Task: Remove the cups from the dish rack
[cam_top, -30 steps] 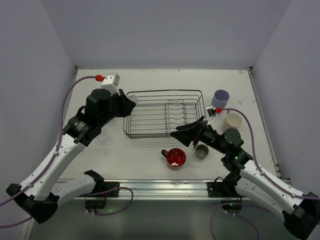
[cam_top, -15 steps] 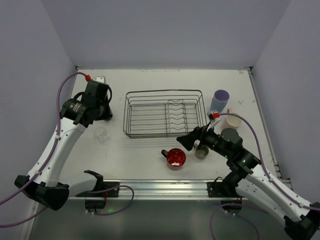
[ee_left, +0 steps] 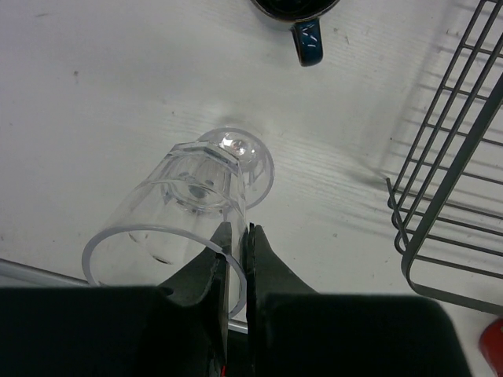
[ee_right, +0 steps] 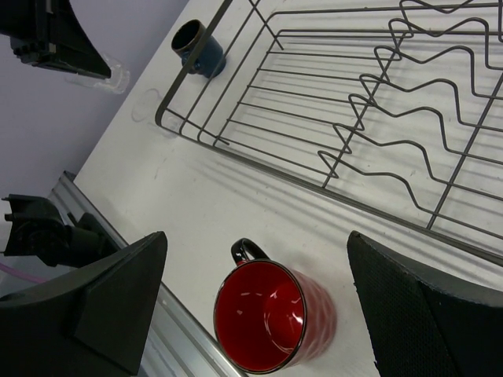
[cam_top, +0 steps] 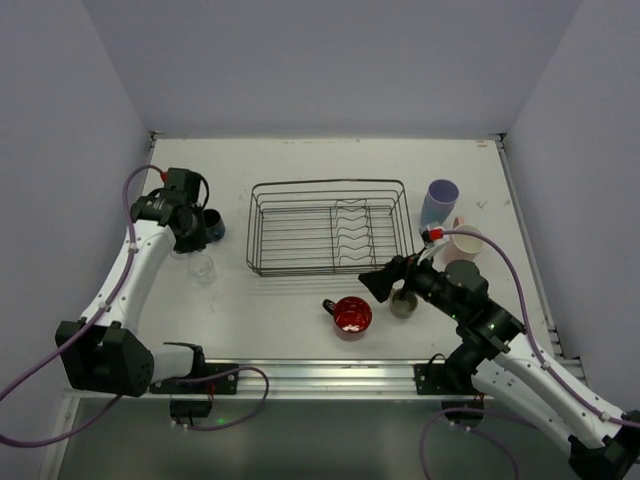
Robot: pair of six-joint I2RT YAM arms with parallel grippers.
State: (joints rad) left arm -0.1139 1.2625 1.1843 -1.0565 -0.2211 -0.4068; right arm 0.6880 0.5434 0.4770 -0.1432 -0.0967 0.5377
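Observation:
The dark wire dish rack [cam_top: 330,225] holds no cups. My left gripper [cam_top: 192,238] is left of it, shut on the rim wall of a clear glass [ee_left: 189,212], one finger inside and one outside. A second clear glass [cam_top: 203,267] stands on the table just below it. The dark blue cup [cam_top: 213,226] sits beside the gripper and shows in the left wrist view [ee_left: 302,12]. My right gripper [cam_top: 385,283] is wide open and empty above the red handled mug [ee_right: 267,318], also in the top view [cam_top: 352,315]. The small olive cup [cam_top: 403,303] stands beside it.
A lavender tumbler [cam_top: 440,200] and a pink cup [cam_top: 465,242] stand right of the rack. The rack's corner [ee_left: 456,157] is close on the left gripper's right. The metal rail [cam_top: 300,375] runs along the table's near edge. The left wall is close to the left arm.
My left arm has swung left from the rack's left end to the table's left side with the clear glass. My right gripper has sunk a little and shifted slightly right near the rack's front.

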